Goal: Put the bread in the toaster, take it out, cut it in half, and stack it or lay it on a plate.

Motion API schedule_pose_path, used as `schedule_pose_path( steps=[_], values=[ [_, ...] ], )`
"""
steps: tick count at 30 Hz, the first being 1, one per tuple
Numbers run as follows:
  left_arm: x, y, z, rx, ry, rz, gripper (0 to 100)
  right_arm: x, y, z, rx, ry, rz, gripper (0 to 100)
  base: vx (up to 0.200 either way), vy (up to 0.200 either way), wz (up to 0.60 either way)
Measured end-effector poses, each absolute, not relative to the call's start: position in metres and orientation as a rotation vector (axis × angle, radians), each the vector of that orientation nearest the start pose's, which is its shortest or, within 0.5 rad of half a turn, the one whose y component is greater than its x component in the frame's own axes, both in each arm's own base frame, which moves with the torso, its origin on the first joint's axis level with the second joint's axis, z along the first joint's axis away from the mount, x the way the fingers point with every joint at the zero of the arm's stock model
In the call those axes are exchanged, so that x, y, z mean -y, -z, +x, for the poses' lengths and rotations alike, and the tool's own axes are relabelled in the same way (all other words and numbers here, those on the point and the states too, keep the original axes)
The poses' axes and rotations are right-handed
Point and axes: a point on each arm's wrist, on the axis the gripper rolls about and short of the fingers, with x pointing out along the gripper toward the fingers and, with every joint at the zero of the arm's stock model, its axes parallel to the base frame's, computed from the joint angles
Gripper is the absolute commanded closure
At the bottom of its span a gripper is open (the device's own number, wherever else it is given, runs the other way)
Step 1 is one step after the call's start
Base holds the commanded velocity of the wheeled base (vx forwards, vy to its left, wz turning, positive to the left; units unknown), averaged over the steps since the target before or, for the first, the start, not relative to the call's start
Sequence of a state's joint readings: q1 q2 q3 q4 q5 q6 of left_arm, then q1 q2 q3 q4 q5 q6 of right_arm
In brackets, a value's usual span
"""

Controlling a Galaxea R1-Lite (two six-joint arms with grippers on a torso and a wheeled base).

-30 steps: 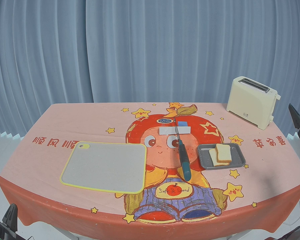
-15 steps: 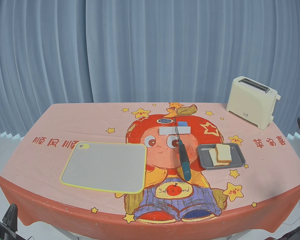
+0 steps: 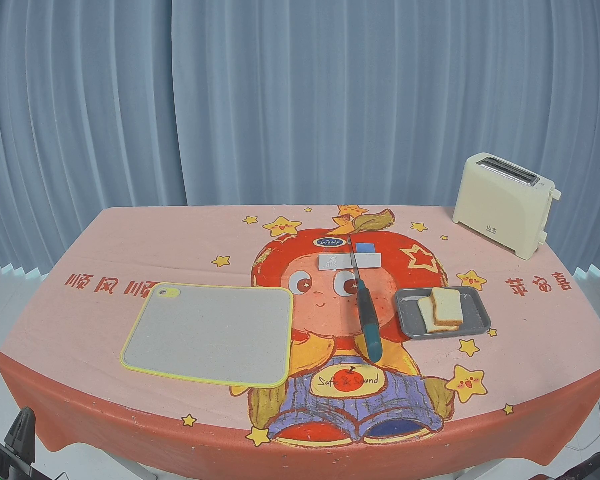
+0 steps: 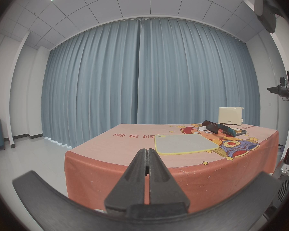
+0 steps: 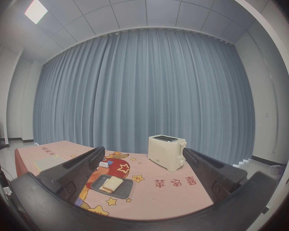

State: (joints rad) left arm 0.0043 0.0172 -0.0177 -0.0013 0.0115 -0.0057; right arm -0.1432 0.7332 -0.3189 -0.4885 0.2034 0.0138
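Two bread pieces (image 3: 441, 309) lie overlapped in a small grey tray (image 3: 477, 315) right of the table's middle. The cream toaster (image 3: 503, 205) stands at the far right corner with nothing showing in its slot. A knife (image 3: 367, 308) with a teal handle lies left of the tray, and a grey cutting board (image 3: 210, 333) with a yellow rim is at the front left. My left gripper (image 4: 147, 158) is shut on nothing, low and off the table's left front corner. My right gripper (image 5: 143, 150) is open and empty, off the table's right side, facing the toaster (image 5: 165, 153) and bread (image 5: 112, 184).
The table (image 3: 113, 248) carries a pink printed cloth. A white and blue tag (image 3: 351, 259) lies under the knife's blade. Blue curtains hang close behind the table. Bare cloth stretches along the back and the front right.
My right gripper has drawn back past the right edge of the head view. The bread, knife, board and toaster are unmoved.
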Motion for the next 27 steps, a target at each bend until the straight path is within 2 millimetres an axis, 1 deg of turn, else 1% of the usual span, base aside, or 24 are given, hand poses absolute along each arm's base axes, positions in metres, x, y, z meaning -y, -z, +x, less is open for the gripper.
schedule_pose_path(
  steps=[7, 16, 27],
  values=[
    [0.000, -0.081, -0.023, 0.002, -0.016, -0.006, 100, 0.002, -0.207, 0.058, 0.112, -0.089, -0.016, 0, 0.000, 0.000, 0.00],
    [0.000, -0.081, -0.023, 0.002, -0.016, -0.006, 100, 0.000, -0.195, 0.045, 0.132, -0.097, -0.029, 0, 0.000, 0.000, 0.00],
    [0.000, -0.081, -0.023, 0.002, -0.016, -0.006, 100, -0.001, -0.182, 0.033, 0.147, -0.096, -0.044, 0, 0.000, 0.000, 0.00]
  ],
)
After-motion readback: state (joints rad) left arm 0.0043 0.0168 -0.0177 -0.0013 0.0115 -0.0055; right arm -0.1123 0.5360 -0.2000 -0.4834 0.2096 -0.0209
